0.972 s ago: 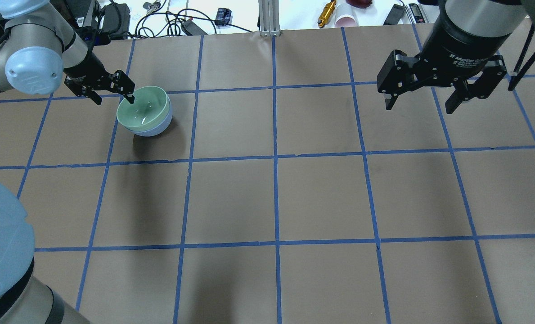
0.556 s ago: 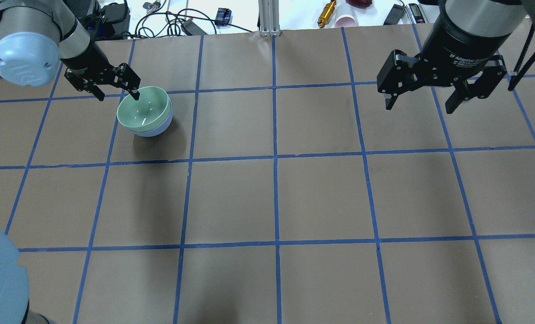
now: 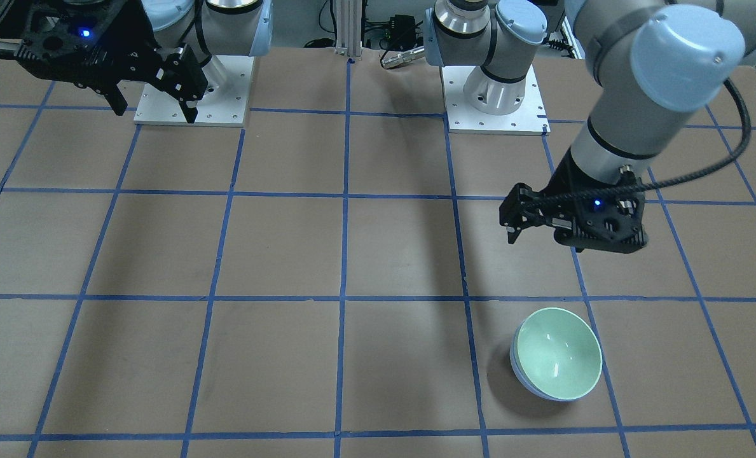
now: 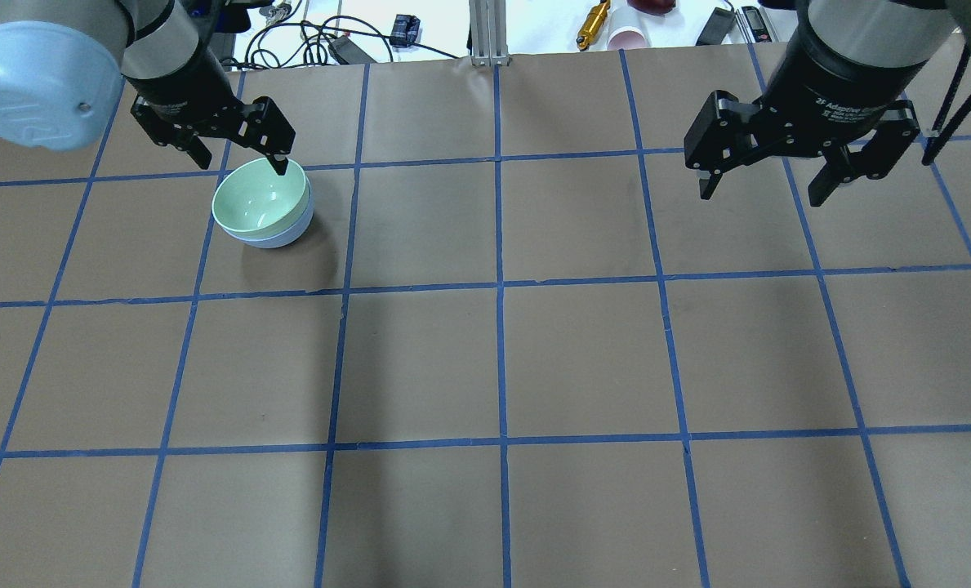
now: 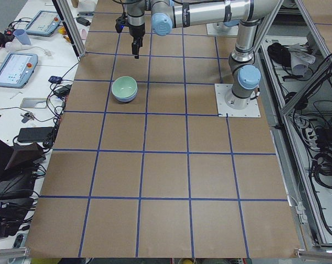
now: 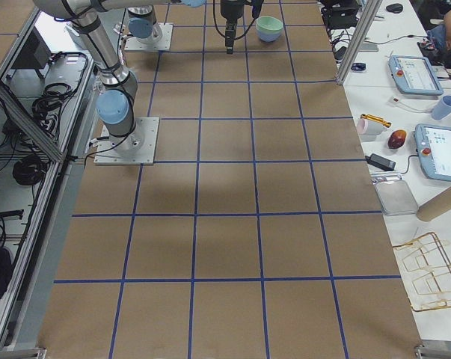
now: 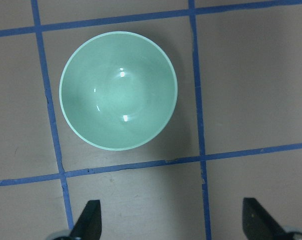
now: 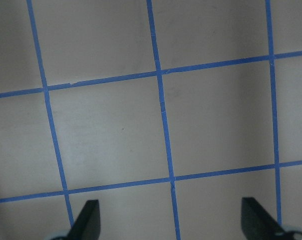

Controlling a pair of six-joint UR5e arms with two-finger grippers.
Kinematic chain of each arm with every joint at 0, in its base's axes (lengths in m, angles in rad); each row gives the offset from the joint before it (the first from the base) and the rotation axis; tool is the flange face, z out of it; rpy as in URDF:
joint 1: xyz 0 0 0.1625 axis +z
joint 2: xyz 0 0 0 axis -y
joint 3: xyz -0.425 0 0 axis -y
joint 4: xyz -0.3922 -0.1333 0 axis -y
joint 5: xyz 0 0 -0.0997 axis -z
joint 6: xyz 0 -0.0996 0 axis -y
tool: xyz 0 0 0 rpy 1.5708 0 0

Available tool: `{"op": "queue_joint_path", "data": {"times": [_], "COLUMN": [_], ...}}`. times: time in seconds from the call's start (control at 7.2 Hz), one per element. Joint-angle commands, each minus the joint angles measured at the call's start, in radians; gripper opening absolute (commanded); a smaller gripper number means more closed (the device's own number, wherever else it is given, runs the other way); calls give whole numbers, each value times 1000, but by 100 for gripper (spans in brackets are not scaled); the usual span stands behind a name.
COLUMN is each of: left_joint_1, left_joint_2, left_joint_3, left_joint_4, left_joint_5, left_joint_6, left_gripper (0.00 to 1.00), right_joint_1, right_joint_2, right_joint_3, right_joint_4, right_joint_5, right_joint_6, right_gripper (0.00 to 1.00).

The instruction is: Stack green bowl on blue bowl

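The green bowl [image 4: 258, 198] sits nested inside the blue bowl [image 4: 279, 238] on the table's left side. Only a sliver of the blue bowl shows under it. The stack also shows in the front view, green bowl [image 3: 559, 353] over blue bowl [image 3: 515, 372], and the left wrist view looks down into the green bowl [image 7: 118, 90]. My left gripper [image 4: 240, 162] is open and empty, raised above the table and apart from the bowls; it also shows in the front view [image 3: 543, 242]. My right gripper [image 4: 760, 196] is open and empty, high over the right side.
The brown table cover [image 4: 501, 359] carries a blue tape grid. Cables [image 4: 305, 37], a yellow tool [image 4: 593, 23] and a pink cup [image 4: 629, 37] lie beyond the far edge. The two arm bases [image 3: 495, 95] stand at the robot's side.
My left gripper has lifted off the green bowl's rim and drifted right and away from it. The stacked bowls have stayed put. The right arm has not moved.
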Motion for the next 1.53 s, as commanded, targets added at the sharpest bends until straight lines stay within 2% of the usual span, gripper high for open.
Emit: {"op": "queue_joint_path", "data": {"times": [0.0, 0.42, 0.69, 1.39], "left_joint_1": [-44, -1, 1, 15], "left_joint_2": [47, 99, 135, 136], "left_joint_3": [6, 9, 1, 9], "left_joint_4": [-65, -81, -101, -101], "left_joint_5": [29, -22, -17, -13], "left_joint_6": [-47, -48, -38, -32], "left_gripper": [100, 100, 100, 100], "right_joint_1": [0, 0, 0, 0], "right_joint_2": [0, 0, 0, 0], "right_joint_3": [1, 1, -1, -1], "right_joint_4": [0, 0, 0, 1], "right_joint_5": [0, 0, 0, 0], "right_joint_6": [0, 0, 0, 0], "right_gripper": [100, 100, 100, 100]}}
